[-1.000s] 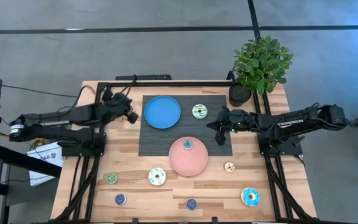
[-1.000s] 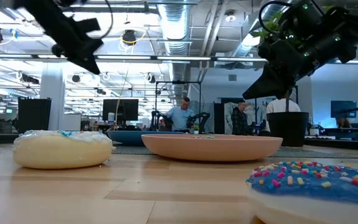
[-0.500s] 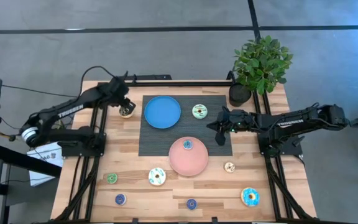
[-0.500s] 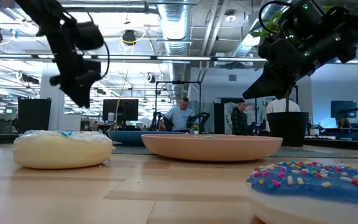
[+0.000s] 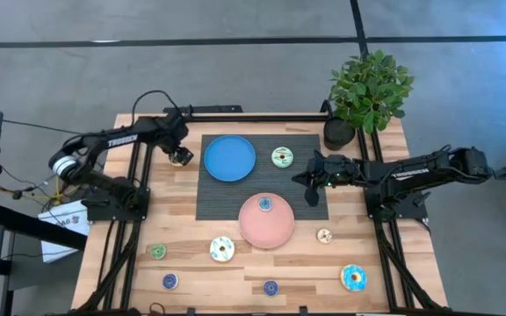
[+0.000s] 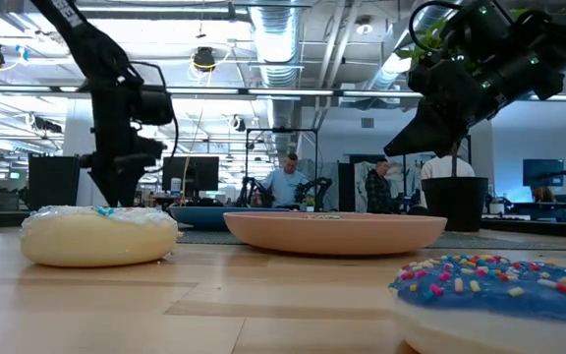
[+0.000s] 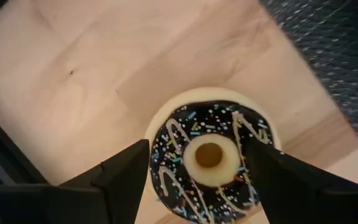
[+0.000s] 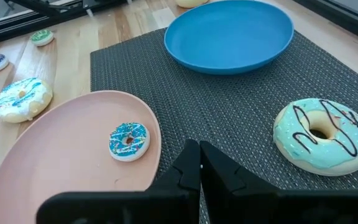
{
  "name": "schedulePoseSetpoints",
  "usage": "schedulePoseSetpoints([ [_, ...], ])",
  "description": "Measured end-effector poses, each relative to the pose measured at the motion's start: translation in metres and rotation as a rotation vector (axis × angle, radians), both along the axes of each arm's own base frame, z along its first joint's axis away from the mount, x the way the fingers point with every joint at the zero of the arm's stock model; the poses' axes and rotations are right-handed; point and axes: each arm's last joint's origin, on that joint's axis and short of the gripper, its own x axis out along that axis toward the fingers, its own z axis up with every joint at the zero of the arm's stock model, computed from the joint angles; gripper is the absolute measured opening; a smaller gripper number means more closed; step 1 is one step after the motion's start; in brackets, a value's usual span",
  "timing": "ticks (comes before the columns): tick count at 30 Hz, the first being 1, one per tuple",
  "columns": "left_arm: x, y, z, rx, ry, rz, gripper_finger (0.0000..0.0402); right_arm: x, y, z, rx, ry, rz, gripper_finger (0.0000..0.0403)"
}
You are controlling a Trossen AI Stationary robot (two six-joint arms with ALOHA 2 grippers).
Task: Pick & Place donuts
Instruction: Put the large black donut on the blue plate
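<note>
Writing: we read "TROSSEN" in white on both dark arms in the high view.
Left gripper (image 7: 197,171): we see it low over the bare wood just beside the dark woven mat (image 5: 227,195), its fingers (image 7: 126,171) spread wide on either side of the dark brown iced donut with sprinkles (image 7: 209,158), which lies flat on the table; we cannot tell whether they touch it.
Right gripper (image 8: 197,171): fingers pressed together with nothing between them, hovering over the mat's right edge.
Teal iced donut with dark drizzle (image 8: 322,135): on the mat, near the round blue plate (image 8: 230,31).
Small blue iced donut (image 8: 129,139): lying on the round pink plate (image 8: 61,155).
White donut with blue icing (image 5: 222,249): on the wood in front of the pink plate.
Around: a potted green plant (image 5: 367,88) stands at the table's far right corner.
</note>
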Motion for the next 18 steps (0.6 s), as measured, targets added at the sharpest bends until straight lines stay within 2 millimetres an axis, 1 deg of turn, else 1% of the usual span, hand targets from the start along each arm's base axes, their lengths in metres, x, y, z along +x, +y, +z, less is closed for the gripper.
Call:
schedulePoseSetpoints([
  [3, 0.001, 0.002, -0.006, -0.005, 0.029, 0.003, 0.0257, 0.000, 0.000, 0.000, 0.000, 0.000, 0.000, 0.0001],
  [7, 0.001, 0.003, -0.006, 0.005, 0.035, -0.003, 0.0257, 0.000, 0.000, 0.000, 0.000, 0.001, 0.000, 0.0001],
  [11, 0.000, 0.001, -0.001, 0.023, 0.036, -0.013, 0.0256, -0.001, 0.000, -0.001, 0.002, 0.014, 0.000, 0.0001],
  [18, -0.005, -0.003, 0.015, 0.090, 0.013, -0.011, 0.0256, -0.001, 0.000, -0.002, 0.009, 0.026, -0.004, 0.0001],
])
